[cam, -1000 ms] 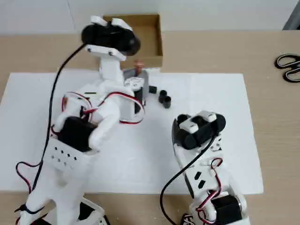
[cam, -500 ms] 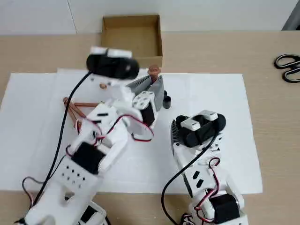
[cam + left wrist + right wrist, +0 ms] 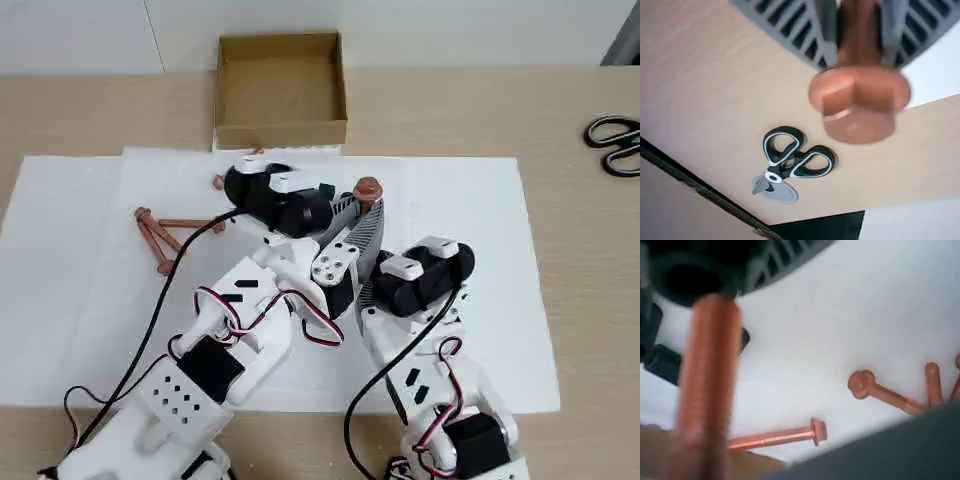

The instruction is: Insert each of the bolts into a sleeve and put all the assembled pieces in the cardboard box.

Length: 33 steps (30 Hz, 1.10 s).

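My left gripper (image 3: 364, 203) is shut on a copper bolt (image 3: 366, 189), head up, over the middle of the white sheet; the same bolt's head (image 3: 860, 102) hangs under the grey ribbed fingers (image 3: 785, 22). The right arm's wrist (image 3: 420, 276) sits just right of it, its gripper tucked under the left arm. In the right wrist view a threaded copper shaft (image 3: 702, 390) runs up to a dark round shape (image 3: 685, 277). Black sleeves (image 3: 660, 360) lie behind it. Loose bolts (image 3: 165, 235) lie on the sheet's left (image 3: 867, 386). The cardboard box (image 3: 282, 132) stands at the back.
The white sheet (image 3: 480, 220) covers most of the tan table. Black scissors (image 3: 615, 140) lie at the far right edge, seen too in the left wrist view (image 3: 790, 160). One bolt (image 3: 218, 182) lies near the box's front wall.
The left arm has swung away from the box, toward the right arm and nearer the front, carrying the bolt. The loose bolts on the left came into sight. The right arm has barely moved.
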Tool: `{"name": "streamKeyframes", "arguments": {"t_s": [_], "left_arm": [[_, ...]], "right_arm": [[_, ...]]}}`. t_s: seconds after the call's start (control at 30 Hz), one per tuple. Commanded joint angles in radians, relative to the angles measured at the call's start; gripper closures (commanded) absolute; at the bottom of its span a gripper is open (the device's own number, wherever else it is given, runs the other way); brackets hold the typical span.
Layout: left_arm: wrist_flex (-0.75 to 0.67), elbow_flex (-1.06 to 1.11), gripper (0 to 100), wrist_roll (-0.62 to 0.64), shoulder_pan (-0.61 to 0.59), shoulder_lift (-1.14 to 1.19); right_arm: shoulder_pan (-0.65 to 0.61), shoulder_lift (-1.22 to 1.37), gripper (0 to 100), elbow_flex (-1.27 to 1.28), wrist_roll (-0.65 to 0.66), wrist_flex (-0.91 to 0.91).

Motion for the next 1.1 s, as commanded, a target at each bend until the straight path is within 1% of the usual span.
{"name": "streamKeyframes", "arguments": {"t_s": [0.0, 0.2, 0.73, 0.8, 0.93, 1.07], "left_arm": [[-0.031, -0.012, 99, -0.005, 0.006, -0.005], [-0.031, -0.005, 99, -0.005, 0.006, -0.003], [-0.025, 0.050, 99, -0.008, 0.006, -0.003], [0.000, 0.047, 99, -0.008, 0.006, -0.003], [0.104, 0.045, 99, -0.003, 0.017, -0.003], [0.180, 0.045, 99, -0.003, 0.018, -0.003]], "right_arm": [[-0.005, -0.007, 99.5, -0.008, -0.009, -0.025], [-0.033, -0.007, 99.5, -0.008, -0.009, -0.025], [-0.033, -0.007, 99.5, -0.009, -0.008, -0.031], [-0.033, -0.007, 99.5, -0.009, -0.008, -0.033], [-0.033, -0.007, 99.5, -0.009, -0.006, -0.033], [-0.033, -0.007, 99.5, -0.009, -0.006, -0.033]]}}
